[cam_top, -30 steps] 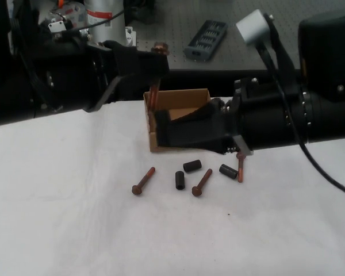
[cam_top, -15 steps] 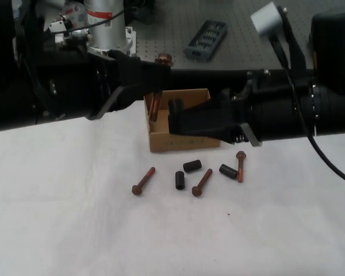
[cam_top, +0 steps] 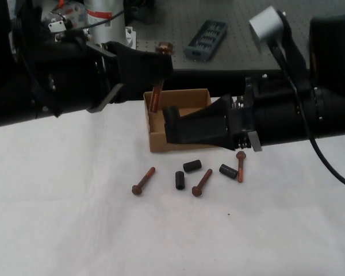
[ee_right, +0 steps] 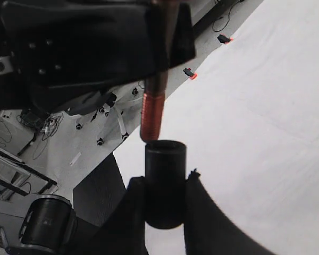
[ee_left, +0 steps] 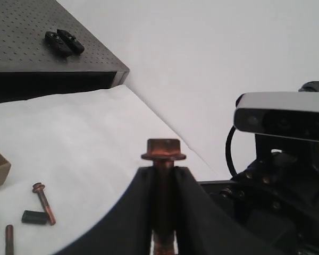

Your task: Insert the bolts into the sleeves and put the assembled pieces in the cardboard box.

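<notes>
Three loose bolts (cam_top: 143, 180) and three loose sleeves (cam_top: 192, 166) lie on the white cloth (cam_top: 75, 230); just behind them stands the cardboard box (cam_top: 158, 141); above it the right gripper (ee_right: 165, 201) pinches a sleeve (ee_right: 165, 170) upright; the left gripper (ee_left: 162, 178) clamps a bolt (ee_left: 163, 151), threaded tip right at the sleeve's mouth.

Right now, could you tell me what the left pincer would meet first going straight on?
The way looks free: past the left pincer and its bolt lies a white surface, the right arm's camera sitting off to one side; depth is unclear.
</notes>
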